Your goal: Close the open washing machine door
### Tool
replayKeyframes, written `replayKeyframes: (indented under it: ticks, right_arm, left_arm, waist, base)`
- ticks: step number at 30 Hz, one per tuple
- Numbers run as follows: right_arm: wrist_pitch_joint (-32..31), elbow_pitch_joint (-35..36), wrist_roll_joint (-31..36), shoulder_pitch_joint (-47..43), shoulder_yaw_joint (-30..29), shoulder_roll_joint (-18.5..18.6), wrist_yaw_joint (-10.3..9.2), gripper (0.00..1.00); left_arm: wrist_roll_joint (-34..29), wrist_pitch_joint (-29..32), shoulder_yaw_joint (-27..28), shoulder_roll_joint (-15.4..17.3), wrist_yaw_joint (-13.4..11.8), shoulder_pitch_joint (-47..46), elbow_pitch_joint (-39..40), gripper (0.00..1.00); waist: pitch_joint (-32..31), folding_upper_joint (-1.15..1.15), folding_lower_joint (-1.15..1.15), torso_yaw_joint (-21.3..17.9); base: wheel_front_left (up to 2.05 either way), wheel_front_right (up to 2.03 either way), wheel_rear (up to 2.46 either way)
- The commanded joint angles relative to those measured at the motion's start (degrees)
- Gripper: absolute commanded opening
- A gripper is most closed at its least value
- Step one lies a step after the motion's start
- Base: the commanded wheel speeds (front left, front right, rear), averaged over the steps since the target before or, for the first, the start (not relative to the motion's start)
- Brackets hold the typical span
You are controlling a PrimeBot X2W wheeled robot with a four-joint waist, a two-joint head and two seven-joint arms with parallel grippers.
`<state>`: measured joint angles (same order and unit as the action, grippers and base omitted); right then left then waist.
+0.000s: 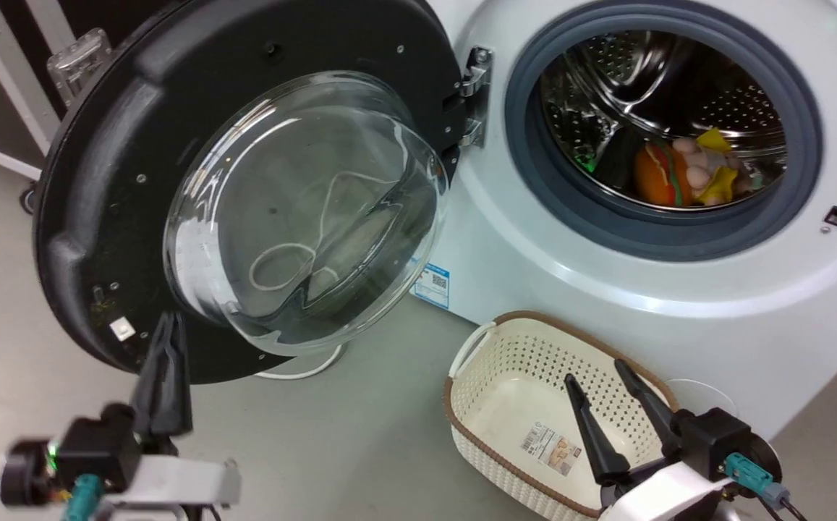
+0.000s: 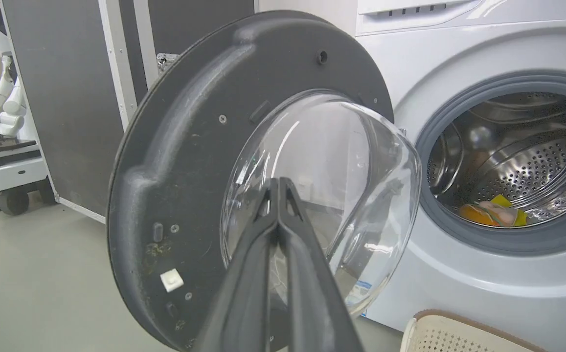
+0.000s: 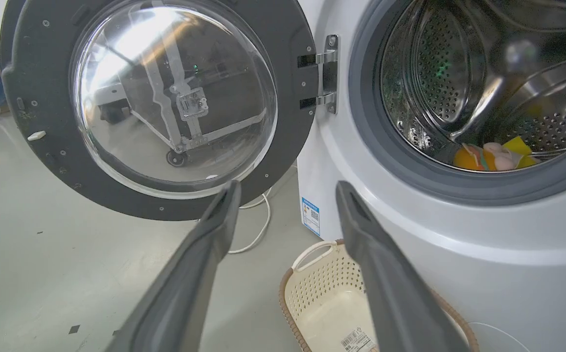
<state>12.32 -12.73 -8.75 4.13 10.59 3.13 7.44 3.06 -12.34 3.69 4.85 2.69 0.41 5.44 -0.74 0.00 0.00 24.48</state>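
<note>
The washing machine door hangs wide open to the left of the washing machine, on a metal hinge. Its black rim and bulging clear window face me. My left gripper is shut with nothing in it, its tips just in front of the door's lower rim; I cannot tell whether they touch. In the left wrist view the closed left gripper points at the door window. My right gripper stands open and empty above a basket. The right wrist view shows the right gripper, the door and the washing machine.
A cream perforated basket stands on the floor against the washer's front. Soft toys lie in the steel drum. A white cable runs on the floor under the door. A dark metal-edged case and another white robot stand behind the door.
</note>
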Motion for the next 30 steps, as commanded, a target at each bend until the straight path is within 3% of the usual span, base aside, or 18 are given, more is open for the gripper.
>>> replayKeyframes:
  ticks: [1, 6, 9, 15, 22, 23, 30]
  right_arm:
    - [0.6, -0.3, -0.4, 0.7, 0.0, -0.2, 0.04, 1.00]
    - [1.2, -0.3, -0.7, -0.7, -0.7, -0.2, 0.04, 1.00]
    - [1.6, -0.2, -0.2, -0.6, -0.1, -0.2, 0.04, 1.00]
    - [2.3, -0.9, 1.0, 0.9, 0.6, -0.2, 0.04, 1.00]
    - [2.7, -1.6, 1.3, 3.6, 1.7, -0.2, 0.05, 1.00]
    - [2.7, -1.8, 1.0, 3.9, 1.9, -0.2, 0.05, 1.00]
    - [2.7, -2.5, 0.4, 3.0, 1.1, -0.2, 0.05, 1.00]
  left_arm:
    - [-0.3, -0.6, 0.1, 0.7, 0.7, -1.4, 0.7, 0.00]
    - [1.1, -1.2, 2.0, 4.5, 2.8, -6.7, 2.5, 0.00]
    - [3.0, -1.5, 5.0, 8.5, 3.6, -10.6, 2.5, 0.00]
    - [11.4, -1.8, 12.1, 16.9, 4.4, -20.8, -6.9, 0.00]
    - [26.9, 10.1, 20.0, 23.2, 4.7, -33.1, -27.0, 0.00]
    - [33.2, 17.1, 22.3, 24.7, 4.7, -36.2, -35.5, 0.00]
    - [50.9, 34.8, 25.7, 26.1, 4.8, -38.3, -43.2, 0.00]
  waist:
    - [0.2, 0.00, 0.00, 0.5]
    - [0.8, 0.00, 0.00, 1.7]
    - [2.3, 0.00, 0.00, 0.6]
    - [5.6, 0.00, 0.00, -1.7]
    - [8.0, 0.00, 0.00, -5.1]
    - [7.9, 0.00, 0.00, -6.3]
    - [6.3, 0.00, 0.00, -8.0]
  base:
    - [0.00, 0.00, 0.00]
    - [0.00, 0.00, 0.00]
    - [0.00, 0.00, 0.00]
    - [0.00, 0.00, 0.00]
    - [0.00, 0.00, 0.00]
    - [0.00, 0.00, 0.00]
    - [0.00, 0.00, 0.00]
